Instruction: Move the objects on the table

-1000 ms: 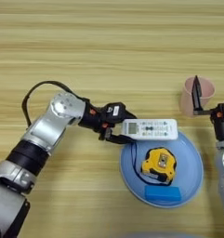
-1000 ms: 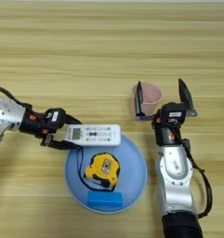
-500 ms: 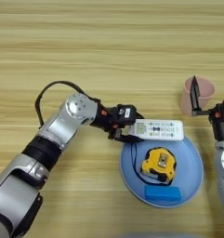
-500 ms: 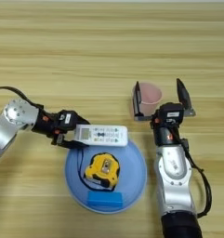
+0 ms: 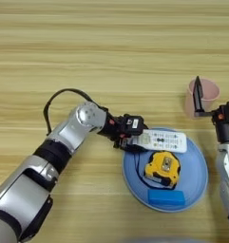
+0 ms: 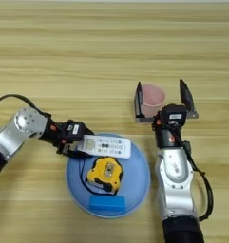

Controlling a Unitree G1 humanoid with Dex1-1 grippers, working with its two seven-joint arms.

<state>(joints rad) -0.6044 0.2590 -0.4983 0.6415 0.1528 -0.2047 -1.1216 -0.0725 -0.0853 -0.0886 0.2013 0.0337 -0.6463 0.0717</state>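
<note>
Block (image 6: 107, 203), small, flat and blue, lies nearest me on the blue plate (image 6: 137, 182), close to the plate's near rim. Just beyond it on the same plate sits a yellow tape measure (image 6: 103, 172), with a dark cord looping off its left side. Remote (image 6: 105, 146), slim and white with rows of buttons, lies lengthwise left to right across the far part of the plate; its left end reaches the plate's far-left rim. My left gripper (image 6: 77, 146) comes in from the left, low over the table (image 6: 87, 57), and its black fingers are clamped on that left end of the remote; the rest of the remote extends to the right over the plate. A black cable arcs from the left forearm up and back down behind the wrist. My right arm rises along the right side, just beside the plate, forearm pointing away from me. Right gripper (image 6: 162, 98) sits past the plate with its two black fingers spread wide apart; the left one hovers higher than the pink cup (image 6: 152, 99), overlapping its left side in view, the right one stands clear of it to the right. Cup is upright on the bare wood, beyond the plate's far-right edge. Farther out, only plank grain.
</note>
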